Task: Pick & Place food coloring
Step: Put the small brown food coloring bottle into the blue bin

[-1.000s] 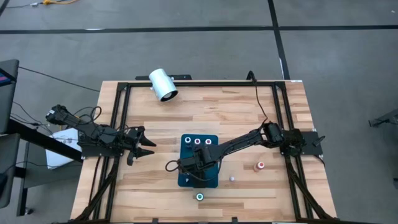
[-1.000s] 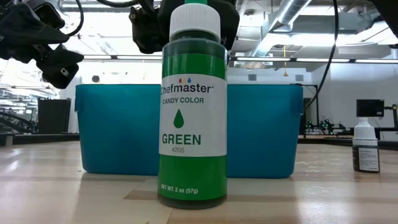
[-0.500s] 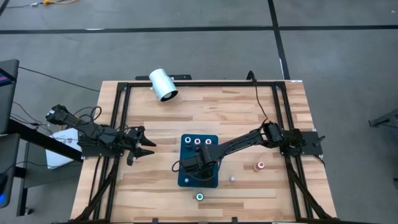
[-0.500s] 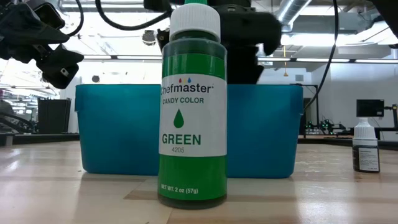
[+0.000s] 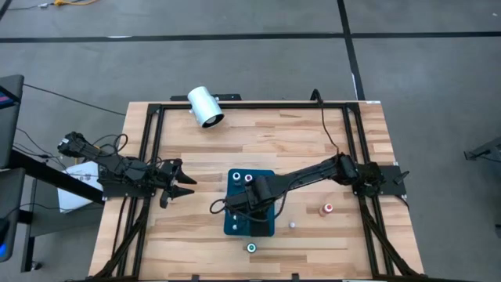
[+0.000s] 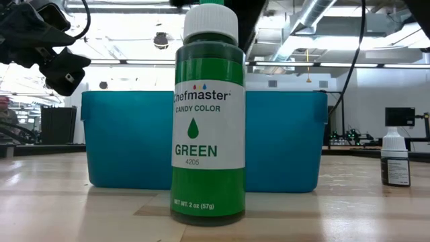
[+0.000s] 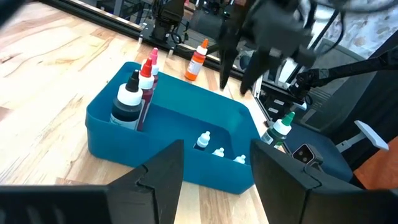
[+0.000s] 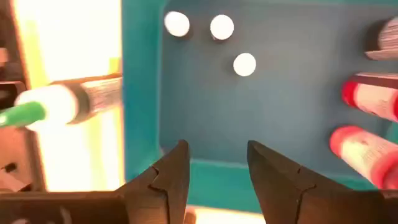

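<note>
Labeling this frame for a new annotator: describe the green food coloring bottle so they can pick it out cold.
Start at the teal bin in the middle of the wooden table. On the bare wood just outside the bin's front edge stands one lone bottle, the green food coloring. It is the only one with a green tip and a green label reading GREEN; the other loose bottles are orange and whitish.

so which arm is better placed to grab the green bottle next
Right. Its pincer hangs open over the blue bin, with the green bottle standing just outside the bin's near wall. The left pincer waits open near the table's left edge, farther from that bottle.
</note>
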